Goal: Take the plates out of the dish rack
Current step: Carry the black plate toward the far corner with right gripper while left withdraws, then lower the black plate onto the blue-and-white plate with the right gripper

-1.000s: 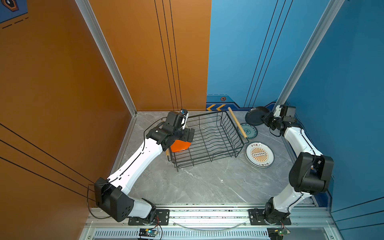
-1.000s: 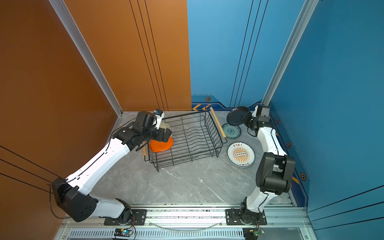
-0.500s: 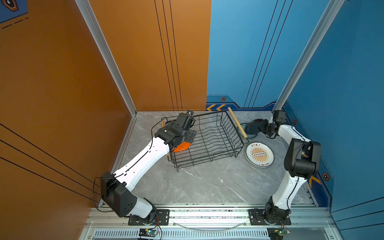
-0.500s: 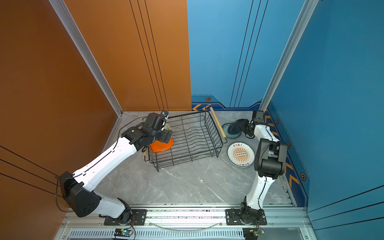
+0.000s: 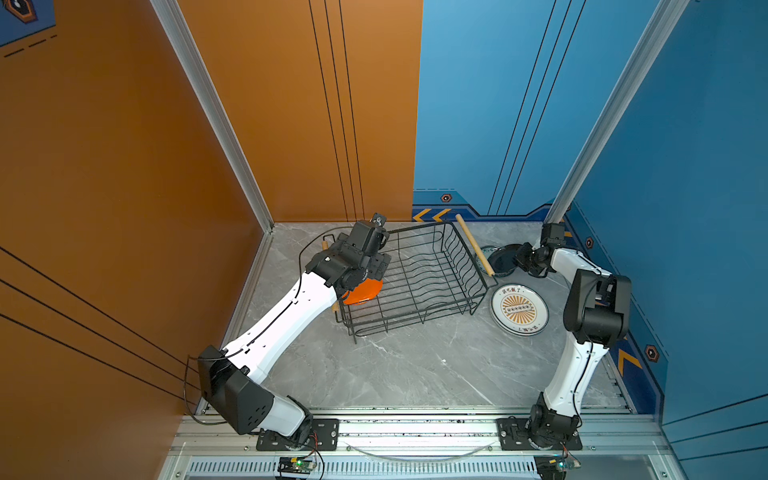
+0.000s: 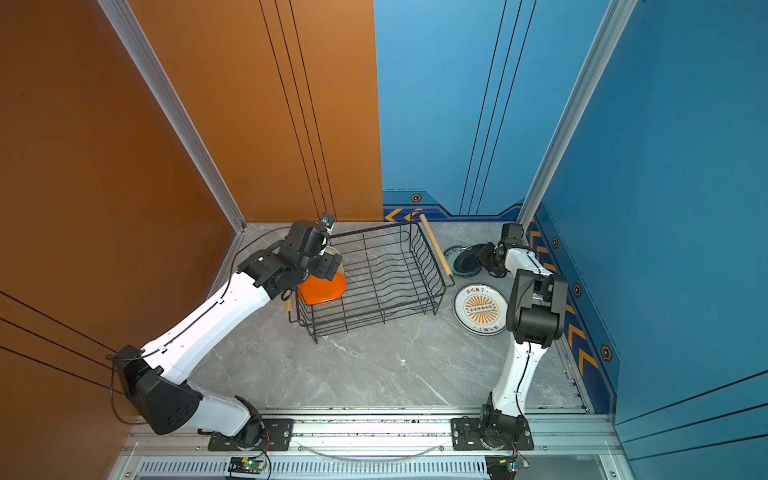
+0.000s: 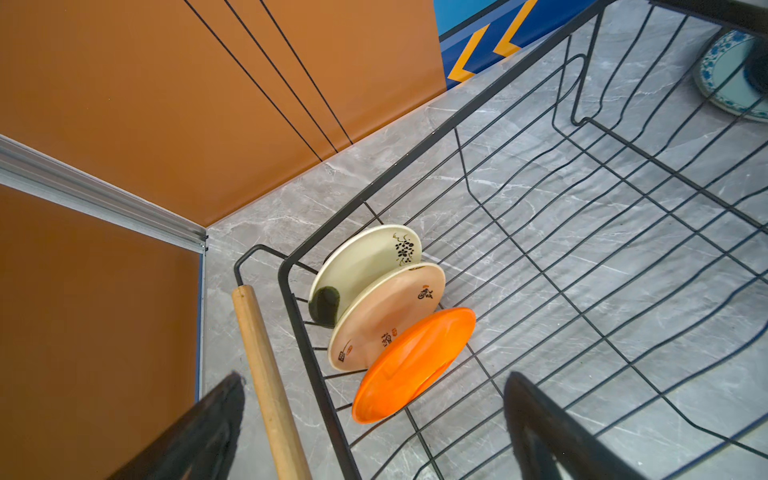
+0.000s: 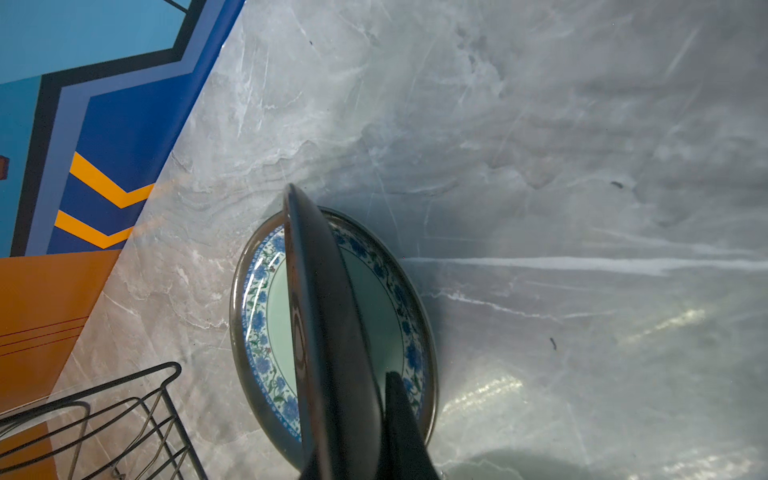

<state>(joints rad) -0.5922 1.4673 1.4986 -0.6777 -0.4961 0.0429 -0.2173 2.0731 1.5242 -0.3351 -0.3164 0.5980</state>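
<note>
Currently three plates in dish rack: cream, peach, orange. At least four outside: sunburst with another under it, blue-floral, black, the last pinched by right gripper. Left gripper spread wide.

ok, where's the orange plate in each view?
Both top views: orange plate at the left end of the dish rack, half hidden by the left arm.
Left wrist: orange plate is the last of three standing plates, nearest the camera.
Right wrist: not in it.
Shared landmark: the dish rack's black wire, in all four.
</note>
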